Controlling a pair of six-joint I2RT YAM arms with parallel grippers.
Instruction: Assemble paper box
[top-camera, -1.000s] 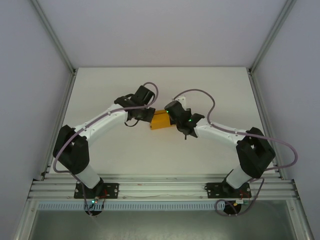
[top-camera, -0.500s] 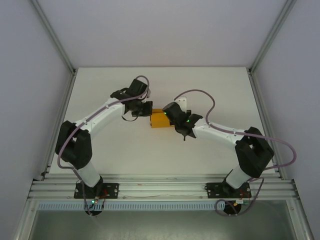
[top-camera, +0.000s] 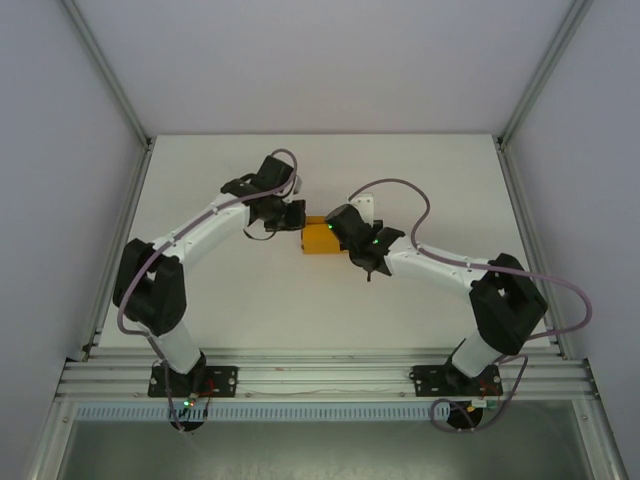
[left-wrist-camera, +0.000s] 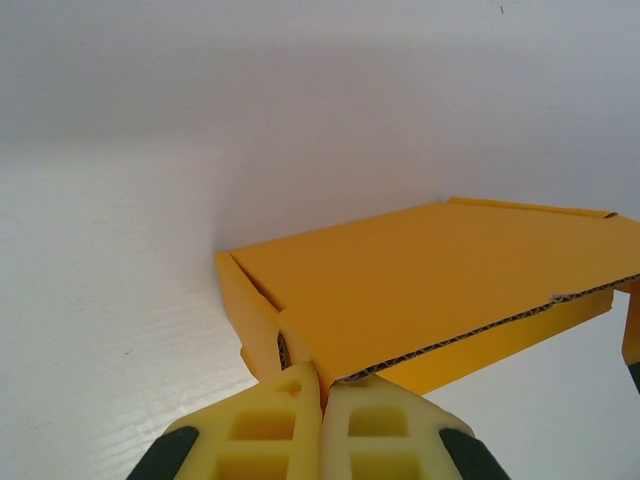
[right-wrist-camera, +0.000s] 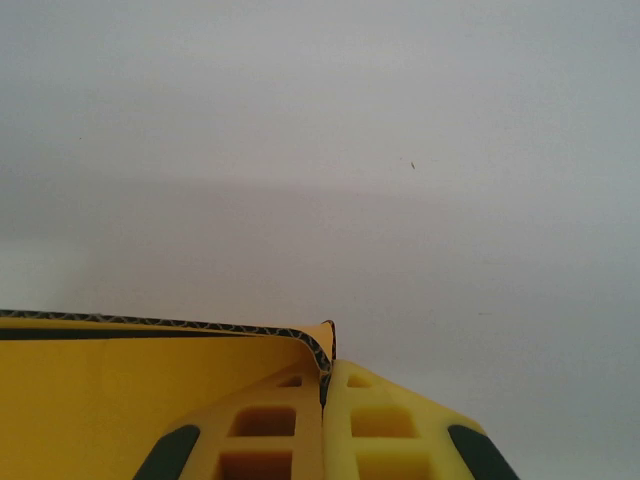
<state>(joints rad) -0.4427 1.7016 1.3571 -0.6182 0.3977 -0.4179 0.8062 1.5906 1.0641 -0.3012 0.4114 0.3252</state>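
Note:
The paper box (top-camera: 319, 239) is a small orange shallow box held up above the white table between both arms. My left gripper (top-camera: 296, 219) is at its back-left corner. In the left wrist view the box (left-wrist-camera: 430, 270) has its lid lying flat, and my left gripper (left-wrist-camera: 322, 380) is shut with a sliver of the lid's corner pinched between its tips. My right gripper (top-camera: 338, 230) is at the box's right end. In the right wrist view my right gripper (right-wrist-camera: 324, 372) is shut on a curled card edge of the box (right-wrist-camera: 110, 400).
The white table (top-camera: 430, 180) has open room behind and in front of the box. Grey walls and metal frame posts (top-camera: 530, 90) close it in at the sides. The arms' base rail (top-camera: 320, 378) runs along the near edge.
Over the last second my left wrist has swung toward the back left, and the box has shifted slightly back and squared up. Little has moved in the last half second.

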